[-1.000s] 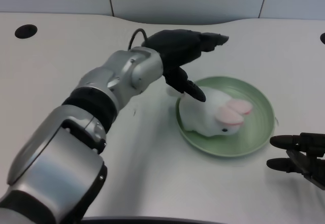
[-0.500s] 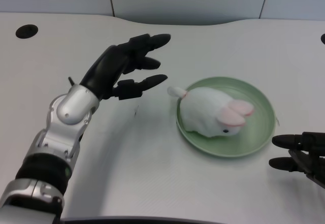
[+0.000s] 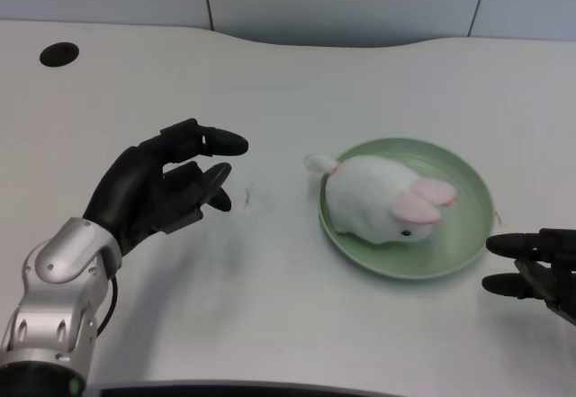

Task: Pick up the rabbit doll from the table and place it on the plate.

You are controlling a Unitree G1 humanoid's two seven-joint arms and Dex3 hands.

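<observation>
The white rabbit (image 3: 373, 199), with pink ears and a small dark eye, lies on the green plate (image 3: 468, 226), well right of the left hand (image 3: 166, 190), which holds nothing, fingers apart above the surface (image 3: 270, 307).

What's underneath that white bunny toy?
A green plate lies under the bunny toy; its rim shows all around, though the tail pokes past it. The plate's middle is covered by the toy.

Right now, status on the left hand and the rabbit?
Left hand partly closed, holding nothing, left of the plate. Rabbit doll lying on plate. Nothing between them.
</observation>
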